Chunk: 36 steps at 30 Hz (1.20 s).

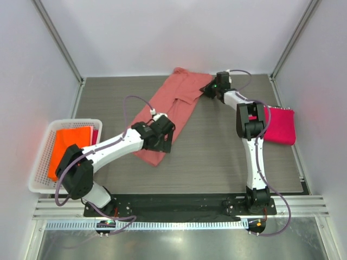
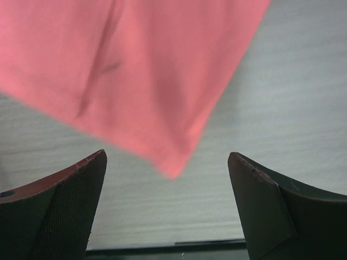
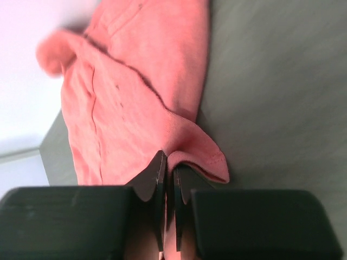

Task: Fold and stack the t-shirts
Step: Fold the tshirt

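On the grey worktop [image 1: 217, 157] I see the salmon-pink t-shirt [image 1: 181, 100] as the biggest thing. It lies as a long strip on a diagonal, from the middle of the far edge down toward the near-left corner. The magenta t-shirt [image 1: 281, 125] lies folded at the right edge, partly under the right arm. The white basket [image 1: 37, 170] stands against the left edge, close to the near-left corner, and the bright orange t-shirt [image 1: 68, 143] lies inside it.

My left pincer [image 2: 168, 162] is spread wide and holds nothing. The near corner of the salmon-pink t-shirt [image 2: 146, 70] points into the gap between its fingers. My right pincer [image 3: 169, 168] is at the far end of the strip, closed tight on a fold of the salmon-pink t-shirt [image 3: 135, 92].
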Tool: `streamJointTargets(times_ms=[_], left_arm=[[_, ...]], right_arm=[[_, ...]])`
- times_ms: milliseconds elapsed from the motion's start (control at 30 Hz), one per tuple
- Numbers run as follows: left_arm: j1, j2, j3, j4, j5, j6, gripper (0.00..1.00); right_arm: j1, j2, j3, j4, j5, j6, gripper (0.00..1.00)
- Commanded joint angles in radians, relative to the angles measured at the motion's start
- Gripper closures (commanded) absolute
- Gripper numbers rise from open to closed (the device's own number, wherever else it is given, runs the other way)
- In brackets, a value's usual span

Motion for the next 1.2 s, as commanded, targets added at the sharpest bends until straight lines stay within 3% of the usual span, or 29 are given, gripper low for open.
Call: streamJointTargets(times_ms=[0, 200, 700, 867, 1000, 1100, 1167], left_arm=[[-0.137, 0.006, 0.017, -0.08, -0.136, -0.033, 0.08], [-0.239, 0.155, 0.074, -0.168, -0.219, -0.047, 0.21], [-0.352, 0.365, 0.215, -0.064, -0.144, -0.007, 0.3], [-0.352, 0.417, 0.219, -0.076, -0.121, -0.024, 0.46], [-0.352, 0.448, 0.209, -0.091, -0.106, -0.051, 0.5], [-0.352, 0.433, 0.193, -0.087, -0.1, -0.064, 0.62], [-0.352, 0.43, 0.189, -0.087, -0.083, -0.068, 0.78]], right_arm=[[-0.052, 0.059, 0.11, -0.107, -0.091, -0.089, 0.88], [-0.05, 0.04, 0.047, -0.058, -0.101, -0.094, 0.87], [-0.063, 0.037, 0.004, -0.027, -0.121, -0.092, 0.87], [-0.073, 0.034, 0.001, -0.029, -0.126, -0.095, 0.87], [-0.075, 0.034, 0.0, -0.027, -0.132, -0.098, 0.87], [-0.073, 0.036, 0.001, -0.027, -0.135, -0.1, 0.87], [-0.073, 0.036, 0.003, -0.029, -0.137, -0.101, 0.88]])
